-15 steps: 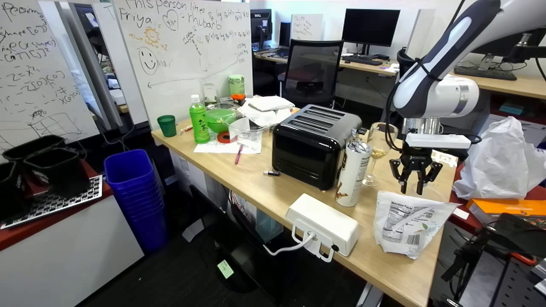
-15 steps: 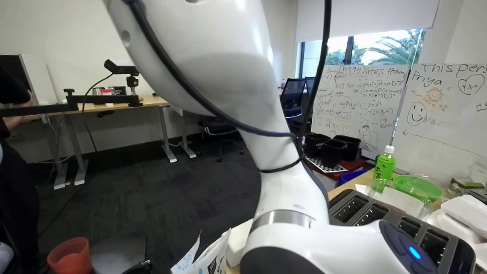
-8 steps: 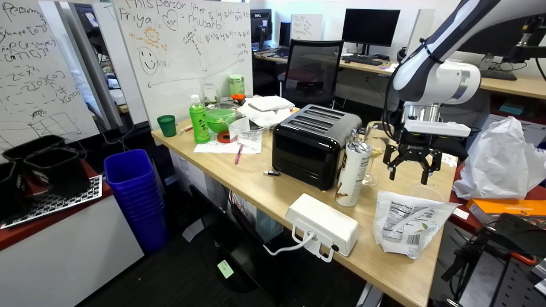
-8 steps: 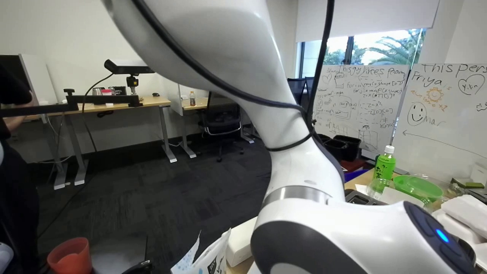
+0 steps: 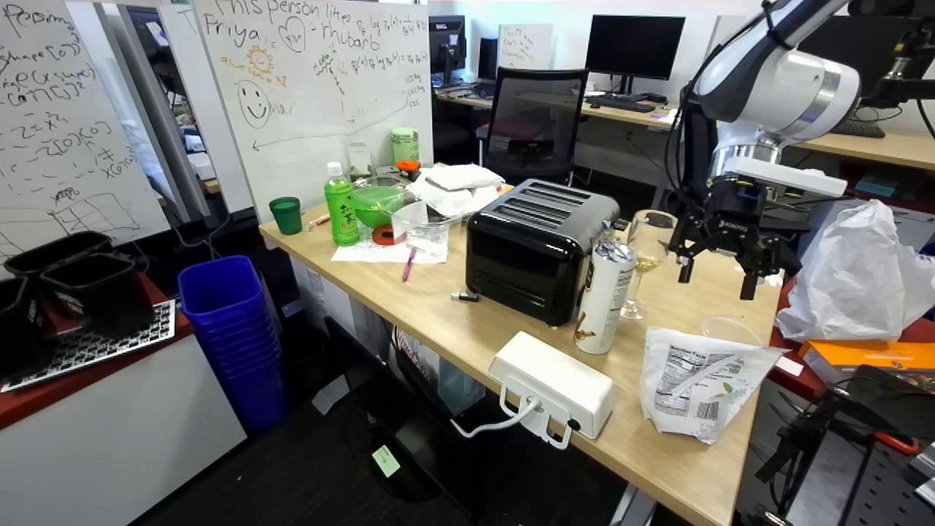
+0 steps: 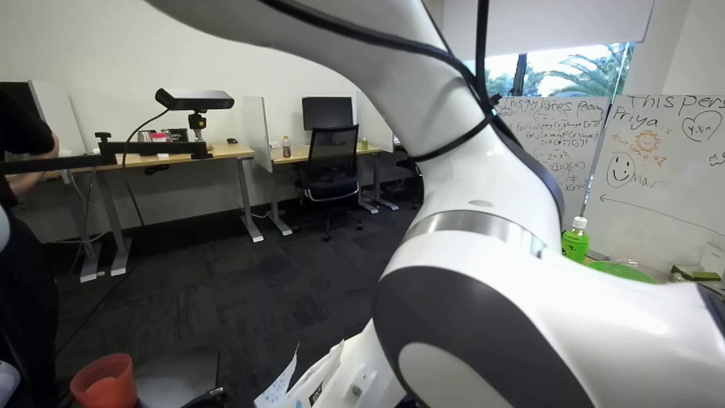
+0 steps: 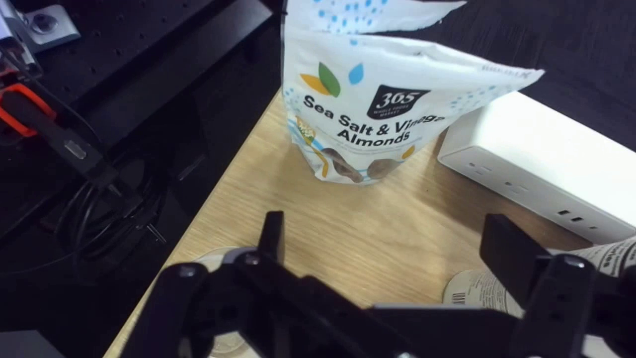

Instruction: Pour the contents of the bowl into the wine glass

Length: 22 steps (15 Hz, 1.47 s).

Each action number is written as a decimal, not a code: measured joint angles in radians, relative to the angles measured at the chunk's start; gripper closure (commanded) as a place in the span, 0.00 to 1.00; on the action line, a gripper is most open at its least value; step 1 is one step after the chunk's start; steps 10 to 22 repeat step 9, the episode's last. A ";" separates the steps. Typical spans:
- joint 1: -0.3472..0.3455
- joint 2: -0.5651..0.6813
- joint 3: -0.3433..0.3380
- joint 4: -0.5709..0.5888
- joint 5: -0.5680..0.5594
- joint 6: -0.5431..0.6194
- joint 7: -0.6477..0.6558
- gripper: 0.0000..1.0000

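Note:
My gripper hangs in the air over the right end of the table, its jaws wide apart with nothing between them. Below it sits the bowl, clear and shallow, partly hidden behind a white bag. In the wrist view, part of the bowl shows at the lower left, mostly covered by a finger; I cannot tell what it holds. The wine glass stands upright to the left of the gripper in an exterior view, with pale yellow bits low in its cup; a tall can hides part of its stem.
A white almond bag stands in front of the bowl. The tall can and black toaster crowd the wine glass's left side. A white power box lies at the front edge. The arm fills much of an exterior view.
The gripper has opened from a narrow gap to wide apart. It has risen from the table, shifted slightly right and tilted. Bowl and wine glass appear to stay in place.

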 measured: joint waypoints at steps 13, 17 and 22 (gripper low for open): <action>-0.004 -0.005 0.000 -0.004 0.005 -0.014 -0.013 0.00; -0.004 -0.005 0.000 -0.004 0.005 -0.014 -0.013 0.00; -0.004 -0.005 0.000 -0.004 0.005 -0.014 -0.013 0.00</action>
